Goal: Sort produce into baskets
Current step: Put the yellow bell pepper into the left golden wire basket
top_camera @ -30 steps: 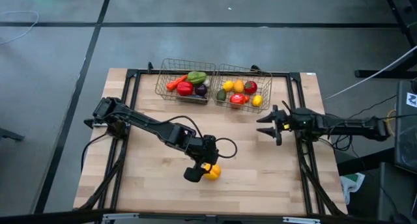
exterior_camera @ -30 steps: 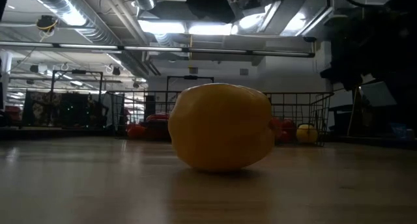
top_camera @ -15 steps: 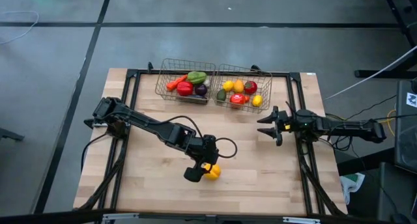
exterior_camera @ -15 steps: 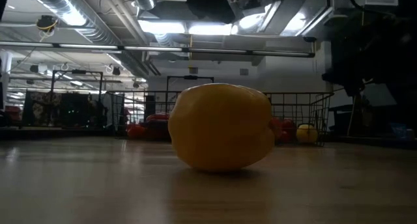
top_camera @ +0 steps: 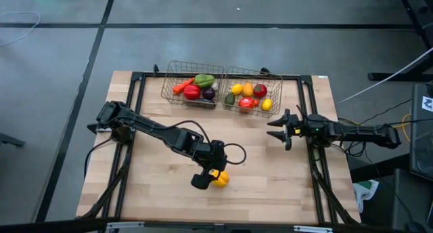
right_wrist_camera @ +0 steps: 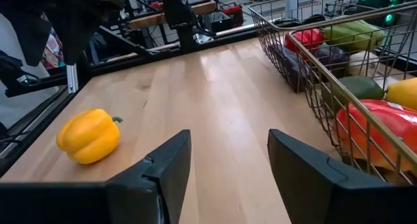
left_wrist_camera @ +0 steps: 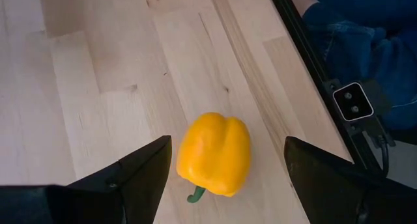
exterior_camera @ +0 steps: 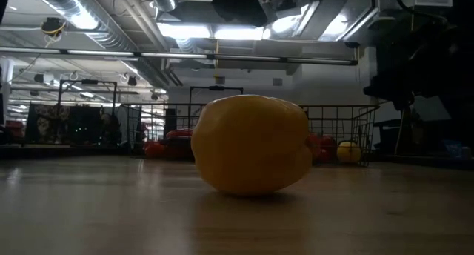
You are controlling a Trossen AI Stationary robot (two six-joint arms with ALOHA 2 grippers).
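a pale wooden table (top_camera: 162,185) is framed by black rails, with grey floor around it and, in the low view, a lit workshop seen beyond.

the left gripper (top_camera: 208,180) is held well above the middle of the near half of the table, its jaws spread apart with nothing clamped. a yellow pepper (top_camera: 218,178) is seen lying on its side on the wood between the two dark fingers (left_wrist_camera: 140,175) in the left wrist view, touched by neither. the same pepper fills the low view, resting on the table.

the right gripper (top_camera: 276,129) is held near the table's right side, just in front of the right basket (top_camera: 274,97); its jaws are parted and nothing is held.

at the far edge, two wire baskets are set side by side. green, red, orange and purple pieces are held in the left basket (top_camera: 169,87); yellow, red, orange and green pieces lie in the right one.
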